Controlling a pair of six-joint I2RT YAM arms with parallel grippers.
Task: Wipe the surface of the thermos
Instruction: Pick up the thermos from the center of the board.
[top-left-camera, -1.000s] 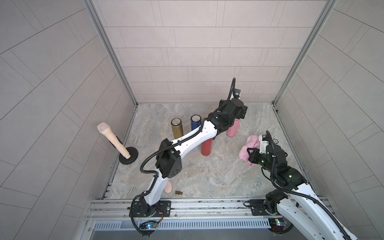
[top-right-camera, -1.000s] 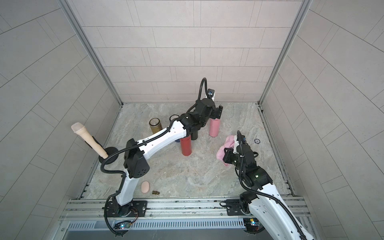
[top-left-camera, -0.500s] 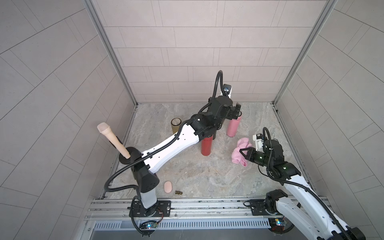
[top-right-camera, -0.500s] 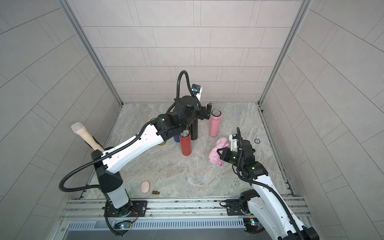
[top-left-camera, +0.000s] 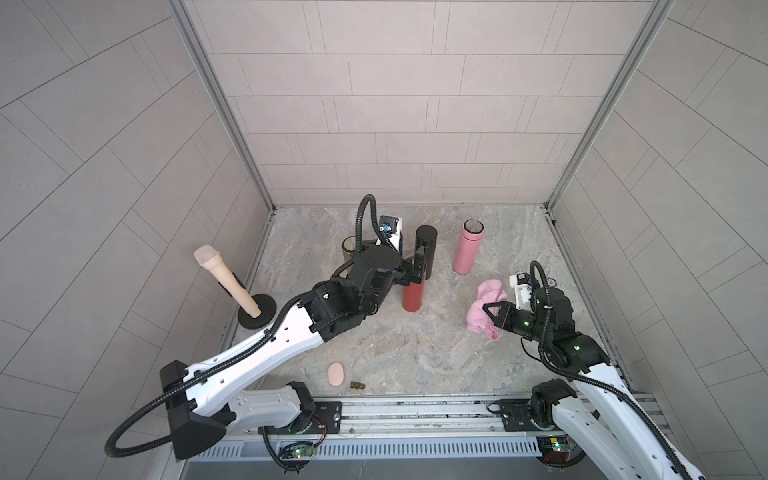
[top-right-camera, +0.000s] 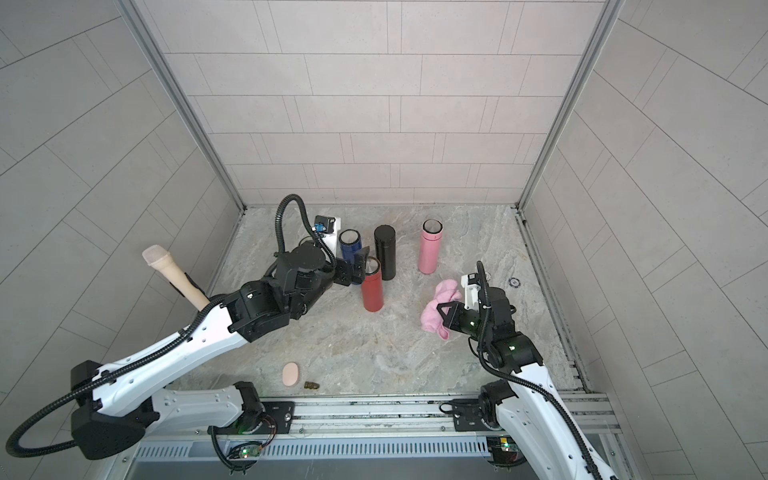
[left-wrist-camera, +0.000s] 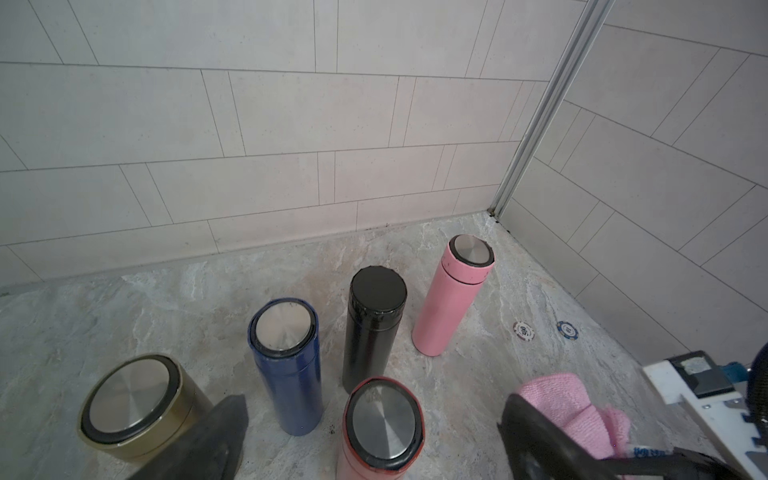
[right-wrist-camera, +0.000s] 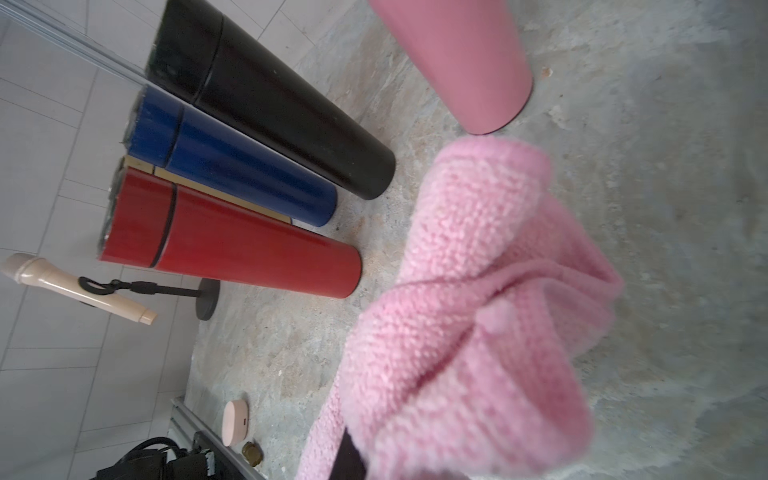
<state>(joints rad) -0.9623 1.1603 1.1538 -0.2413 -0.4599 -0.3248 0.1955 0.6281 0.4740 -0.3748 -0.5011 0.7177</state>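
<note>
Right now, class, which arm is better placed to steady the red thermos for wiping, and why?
Left. The left tool stands open at the cap of the red thermos, while the right tool is shut on the pink cloth, apart from it.

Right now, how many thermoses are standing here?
5: gold, blue, black, pink in a row left to right; red nearer the robot, before blue and black. None seems hidden.

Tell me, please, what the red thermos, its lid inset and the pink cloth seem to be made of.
The red thermos is likely metal under glossy red lacquer, judging by its smooth sheen. Its lid inset looks like brushed steel with radial grain; the black ring around it is perhaps plastic. The pink cloth is a soft looped textile, probably microfibre, given its nubbly weave.
</note>
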